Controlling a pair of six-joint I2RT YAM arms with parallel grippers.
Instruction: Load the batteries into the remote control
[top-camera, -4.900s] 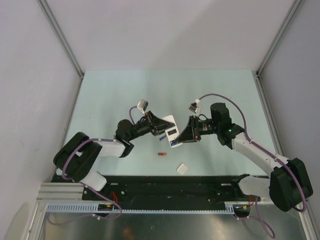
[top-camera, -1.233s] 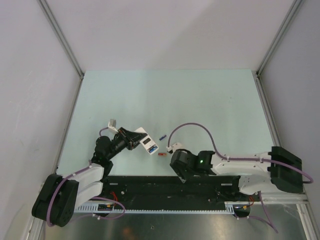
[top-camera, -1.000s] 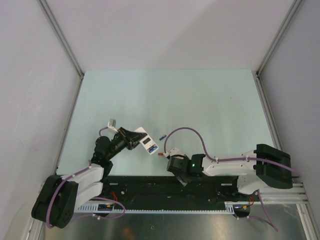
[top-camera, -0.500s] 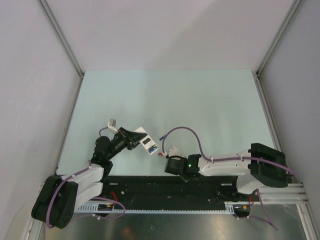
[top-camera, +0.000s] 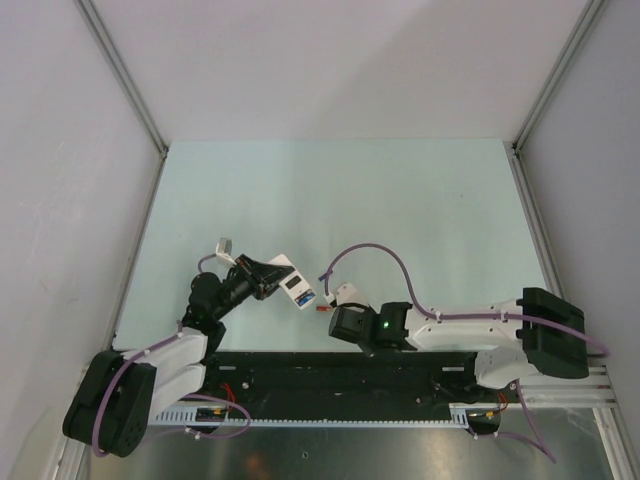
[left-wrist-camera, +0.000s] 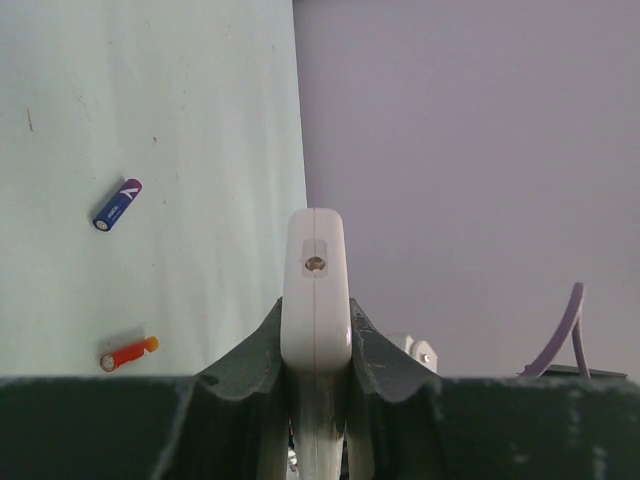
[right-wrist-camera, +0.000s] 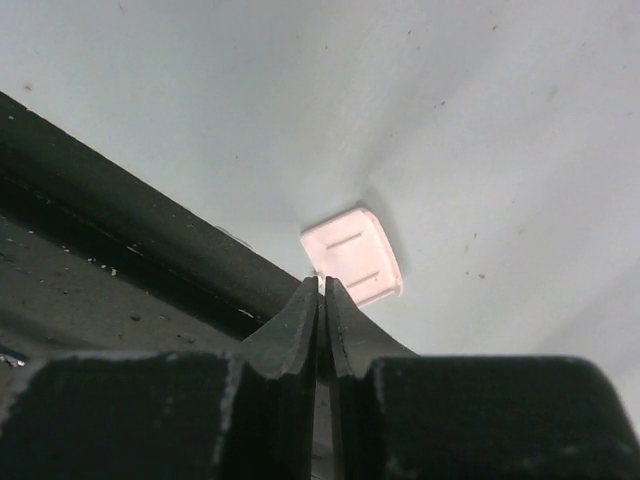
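My left gripper (top-camera: 283, 280) is shut on the white remote control (top-camera: 297, 288) and holds it edge-up in the left wrist view (left-wrist-camera: 315, 290). A bright blue battery (top-camera: 303, 296) shows in the remote's open compartment. The red battery (top-camera: 322, 309) lies on the table, also in the left wrist view (left-wrist-camera: 128, 352). The dark blue-purple battery (left-wrist-camera: 117, 204) lies farther out. My right gripper (top-camera: 345, 322) is low by the near edge, its jaws (right-wrist-camera: 322, 285) almost shut and empty, just short of a small white battery cover (right-wrist-camera: 352, 255). The grey-silver battery is out of view.
The black base rail (top-camera: 300, 370) runs along the near table edge, right beside my right gripper (right-wrist-camera: 120, 200). A purple cable (top-camera: 370, 250) loops above the right arm. Grey walls enclose the pale green table (top-camera: 330, 190).
My right arm swung from the remote down to the white cover at the near edge, and in the last half second shifted slightly away from the rail. The left arm pulled back left with the remote, then held still.
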